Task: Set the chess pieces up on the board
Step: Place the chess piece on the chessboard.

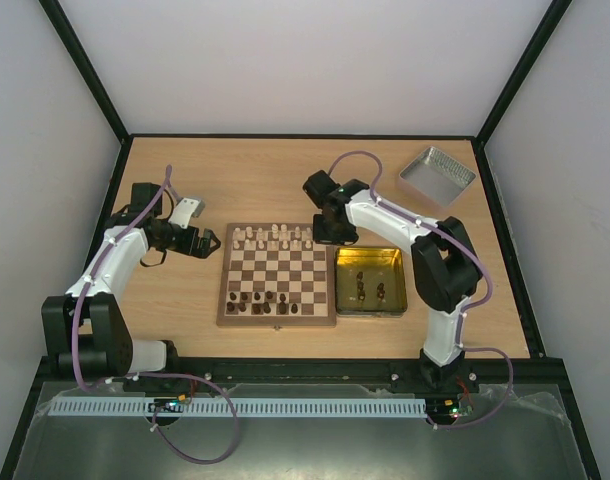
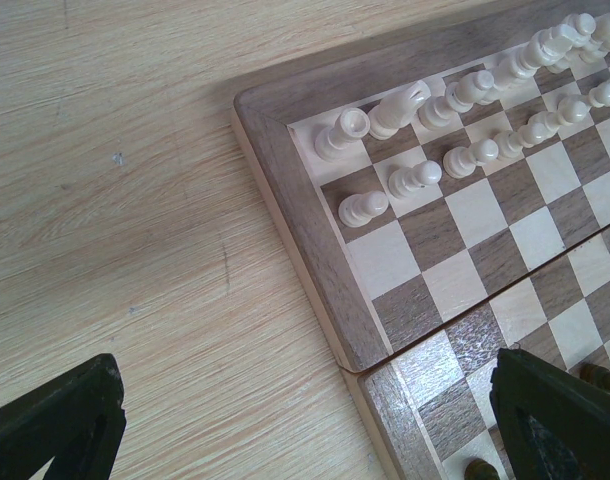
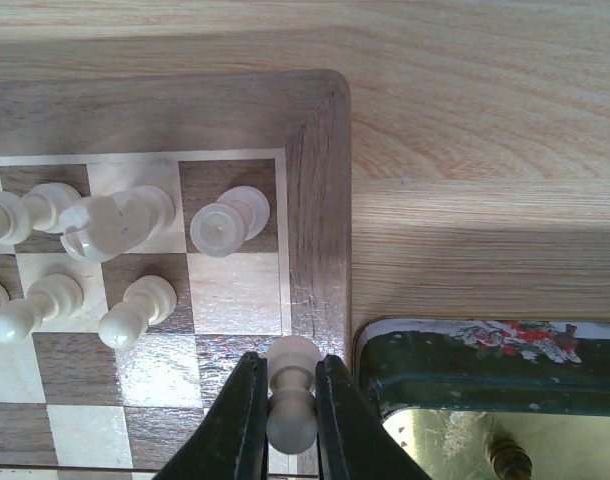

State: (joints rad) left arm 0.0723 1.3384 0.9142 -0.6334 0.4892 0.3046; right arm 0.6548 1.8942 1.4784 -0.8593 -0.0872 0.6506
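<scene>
The board point(image 1: 224, 280) lies mid-table, with cream pieces point(image 1: 275, 237) along its far rows and dark pieces point(image 1: 265, 301) along its near rows. My right gripper point(image 1: 335, 236) hangs over the board's far right corner. In the right wrist view the right gripper point(image 3: 290, 400) is shut on a cream pawn point(image 3: 292, 372), over the board's border point(image 3: 315, 200) beside the tin. My left gripper point(image 1: 207, 243) is at the board's left edge. In the left wrist view the left gripper point(image 2: 305, 430) is open and empty over the border point(image 2: 295, 190), with cream pieces point(image 2: 415, 178) beyond.
A yellow tin point(image 1: 368, 254) with a few dark pieces point(image 1: 370, 290) in it stands right of the board, and its rim point(image 3: 465, 345) shows close to my right gripper. A silver lid point(image 1: 436, 175) lies at the far right. Black frame posts border the table.
</scene>
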